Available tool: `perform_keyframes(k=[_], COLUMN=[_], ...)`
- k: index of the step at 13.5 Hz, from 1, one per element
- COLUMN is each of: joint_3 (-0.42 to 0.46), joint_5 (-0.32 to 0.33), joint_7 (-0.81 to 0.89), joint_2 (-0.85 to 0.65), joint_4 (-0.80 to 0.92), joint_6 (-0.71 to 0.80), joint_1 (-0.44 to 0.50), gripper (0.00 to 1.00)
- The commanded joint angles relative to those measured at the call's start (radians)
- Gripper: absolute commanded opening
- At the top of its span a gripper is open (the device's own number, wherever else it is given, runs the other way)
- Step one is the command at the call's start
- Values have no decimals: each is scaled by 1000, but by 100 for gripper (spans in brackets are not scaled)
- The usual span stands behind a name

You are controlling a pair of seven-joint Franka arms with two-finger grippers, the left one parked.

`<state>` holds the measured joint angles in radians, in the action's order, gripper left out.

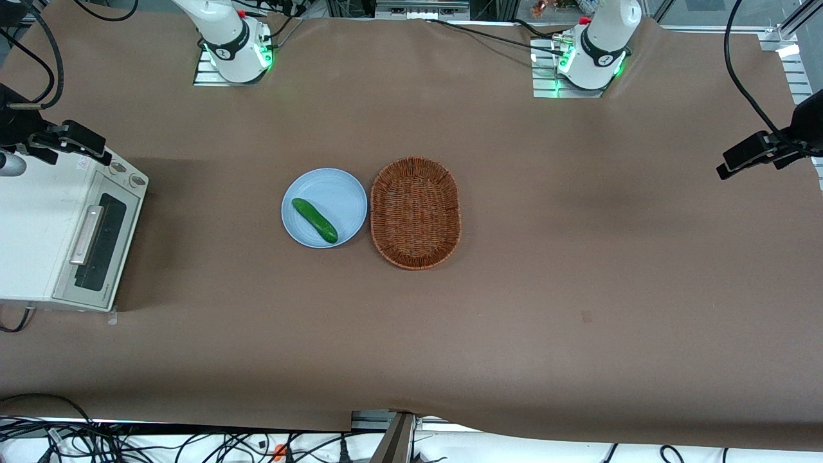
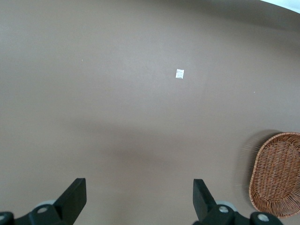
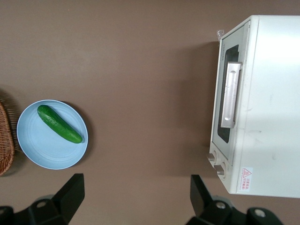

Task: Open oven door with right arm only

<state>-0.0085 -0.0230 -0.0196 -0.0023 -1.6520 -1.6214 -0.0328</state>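
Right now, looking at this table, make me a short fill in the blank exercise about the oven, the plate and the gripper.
1. The oven door on the oven is ____.
2. The cucumber lies on the blue ____.
3. The wicker basket holds ____.
4. The right arm's gripper, hanging above the table between plate and oven, has its fingers ____.

Missing words: shut; plate; nothing; open

- We record a robotics lab: arm bases (image 1: 235,48) bolted through a brown-covered table (image 1: 578,257).
- Loose cables (image 1: 128,440) and aluminium framing (image 1: 794,61) edge it.
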Motion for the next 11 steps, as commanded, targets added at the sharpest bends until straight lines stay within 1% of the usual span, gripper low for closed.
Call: perform_keyframes(k=[1, 11], joint_3=[-13, -7], joint_5=[11, 14], joint_7=[23, 23], joint_2=[-10, -2], joint_4=[-11, -2], joint_6=[14, 17], joint_1=[17, 19], gripper=[100, 100])
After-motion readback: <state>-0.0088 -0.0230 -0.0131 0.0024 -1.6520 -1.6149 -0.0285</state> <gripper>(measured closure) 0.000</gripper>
